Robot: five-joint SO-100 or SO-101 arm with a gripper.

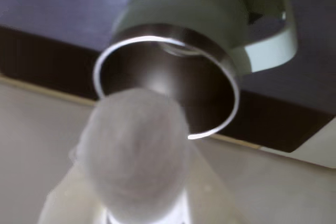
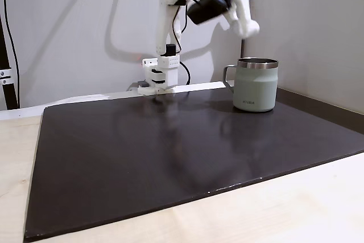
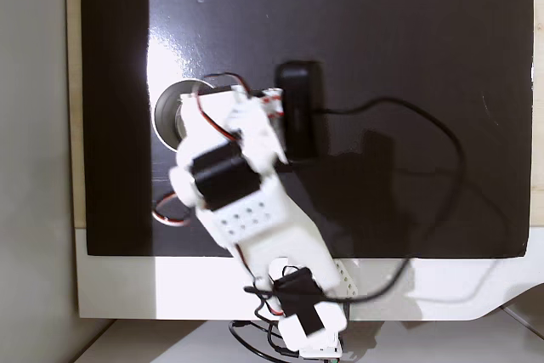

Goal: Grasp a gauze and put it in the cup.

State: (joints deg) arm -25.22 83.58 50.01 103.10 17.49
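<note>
Dark glossy mat (image 2: 170,157) on a pale wood table (image 2: 296,209), white wall behind. Cup (image 2: 256,85) at 2 o'clock; gripper (image 1: 137,211) clamps the gauze (image 1: 135,150) above it.

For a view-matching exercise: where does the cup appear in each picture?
Wrist view: cup upper centre, mouth facing the camera, handle right.
A fixed view: right of centre, upright on the dark mat.
Another fixed view: upper left, mostly under the arm.
Shared landmark: the mat.
</note>
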